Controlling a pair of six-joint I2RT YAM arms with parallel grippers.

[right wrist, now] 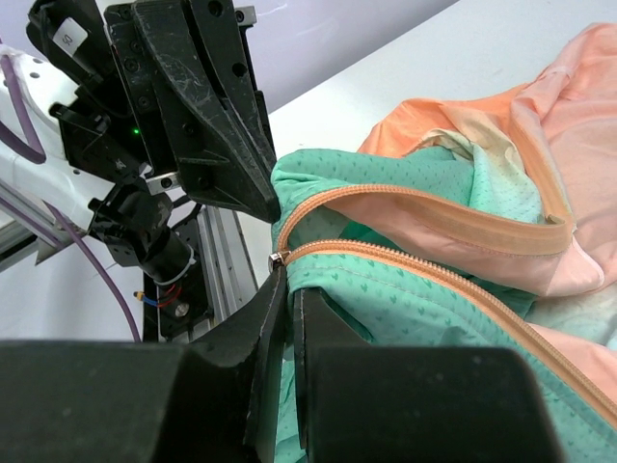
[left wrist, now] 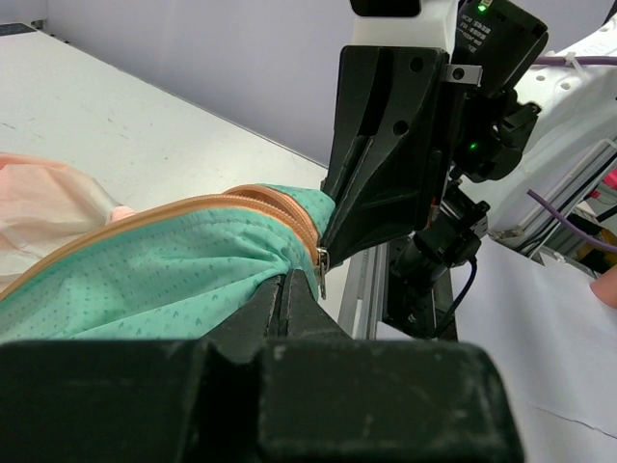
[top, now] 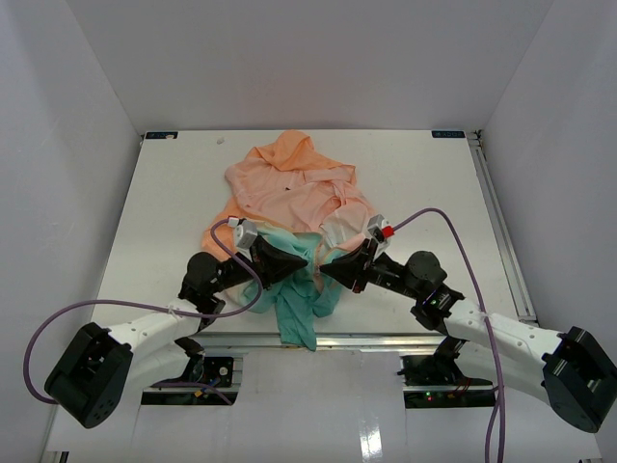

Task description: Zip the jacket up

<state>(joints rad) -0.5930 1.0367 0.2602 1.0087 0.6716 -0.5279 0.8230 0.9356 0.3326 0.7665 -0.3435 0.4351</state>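
A jacket [top: 294, 193] lies crumpled on a white table [top: 164, 193], in the centre of the overhead view. Its peach-orange hood and body spread toward the upper middle. Its teal-green hem bunches at lower centre, and one teal fold hangs over the table's near edge.

An orange zipper [right wrist: 405, 260] runs along the teal hem. In the right wrist view its two tracks part into an open loop and meet at a small metal slider [right wrist: 277, 258], left of centre.

The left gripper [top: 294, 262] and right gripper [top: 328, 270] point inward at each other over the teal hem, tips close together.

In the left wrist view the left gripper [left wrist: 287, 299] has its fingers pressed together, pinching teal fabric just below the slider [left wrist: 323, 260]. The right gripper [left wrist: 386, 164] stands directly behind.

In the right wrist view the right gripper [right wrist: 289, 299] has its fingers almost together, nipping the hem right under the slider. The left gripper [right wrist: 212, 116] hangs at upper left.

The left arm [top: 145, 328] reaches from the lower left corner, low and bent. The right arm [top: 501, 333] mirrors it from the lower right. A purple cable [top: 58, 328] loops off each arm.
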